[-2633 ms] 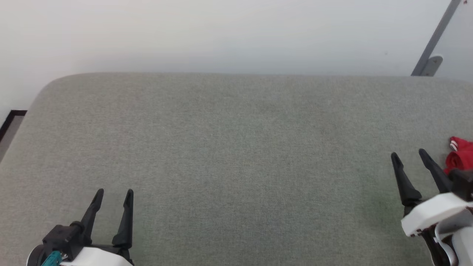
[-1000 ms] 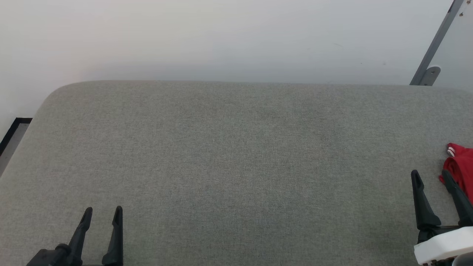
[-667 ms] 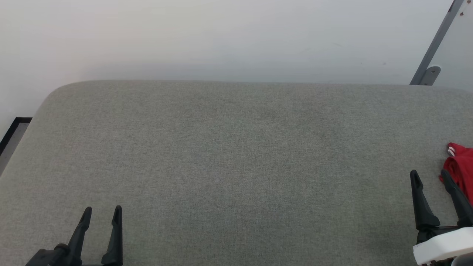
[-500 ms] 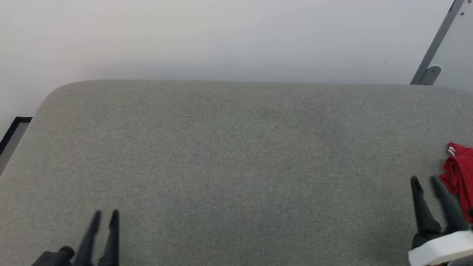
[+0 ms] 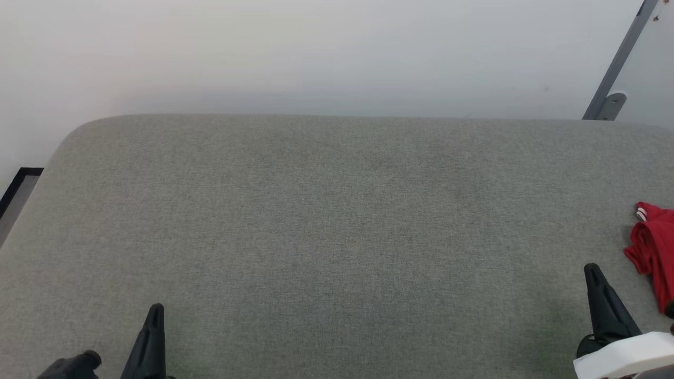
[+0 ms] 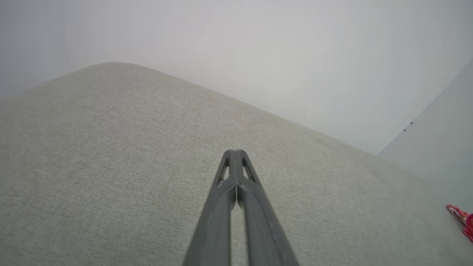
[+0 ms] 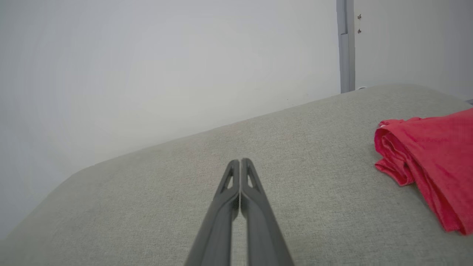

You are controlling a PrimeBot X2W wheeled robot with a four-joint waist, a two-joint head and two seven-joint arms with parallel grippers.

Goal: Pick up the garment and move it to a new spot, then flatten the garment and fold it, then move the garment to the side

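Left tool (image 5: 156, 309): low at the near left of the desk (image 5: 337, 221). In the left wrist view its two fingers are pressed together from tip down, with nothing between them. The tip points away over bare grey cloth.

Right tool (image 5: 592, 269): low at the near right of the desk. In the right wrist view its fingers likewise meet tip to tip and grip nothing.

Garment (image 5: 654, 247): red, folded up in layers, lying on the desk at the right edge of the head view, where the frame cuts it off. It sits to the right of the right tool and a little farther off than that tool's tip. It is near the tool but not touching, and a strip of bare cloth shows between them in the right wrist view. A bit of red-and-white striped trim shows at its far end. The garment is well apart from the left tool, with most of the desk's width between them. A red sliver of it shows at the right edge of the left wrist view.

Beyond: the desk's far edge, rounded at the left corner, runs along a pale wall (image 5: 316, 52). A grey post (image 5: 617, 60) slants up at the far right.
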